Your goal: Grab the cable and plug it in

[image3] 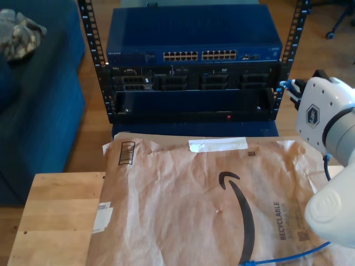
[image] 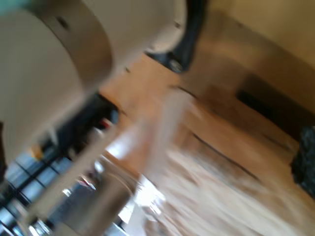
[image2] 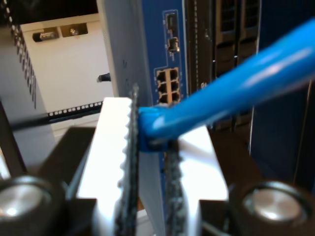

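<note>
Glossy bright blue cable [image2: 236,93] pinched between my second pincer's [image2: 150,147] toothed pads

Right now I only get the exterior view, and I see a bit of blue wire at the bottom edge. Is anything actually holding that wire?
Observer: Yes. In the second wrist view, my second gripper has its toothed jaws shut on the cable.
Operator: What is that gripper pointed at?
Observer: Beyond the jaws stands a blue panel carrying a small block of six sockets.
Operator: Is the wire in one of those sockets yet?
Observer: No. The gripped stretch sits apart from the sockets, nearer the camera, and the cable runs off past the lens rather than toward the panel.
</note>
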